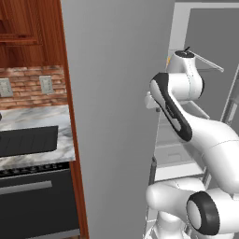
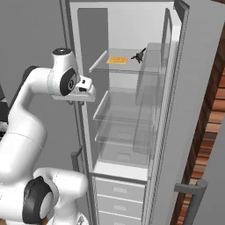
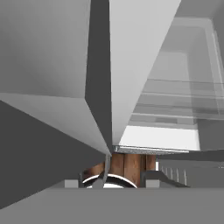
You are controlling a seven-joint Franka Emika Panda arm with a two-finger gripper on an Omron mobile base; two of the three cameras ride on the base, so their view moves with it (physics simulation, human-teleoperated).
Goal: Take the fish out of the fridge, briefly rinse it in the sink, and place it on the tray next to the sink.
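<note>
The fridge [image 2: 127, 26] stands open, its door [image 2: 197, 88] swung out to the right and its pale shelved interior showing. The small dark fish [image 2: 139, 56] lies on the top glass shelf toward the back. My hand [image 2: 82, 91] hangs outside the left edge of the fridge, below shelf height and well left of the fish. In the hand view my gripper [image 3: 111, 181] is open with nothing between its fingertips [image 3: 72, 183], looking along a grey fridge edge. A flat black rectangle, seemingly the tray [image 1: 28, 140], lies on the marble counter. The sink is out of view.
A flat orange-yellow item [image 2: 117, 59] lies on the same shelf, left of the fish. Lower glass shelves [image 2: 121, 132] and white drawers [image 2: 118, 191] fill the fridge below. A grey fridge panel [image 1: 112, 116] separates the counter from the interior. A dark appliance [image 1: 32, 200] sits under the counter.
</note>
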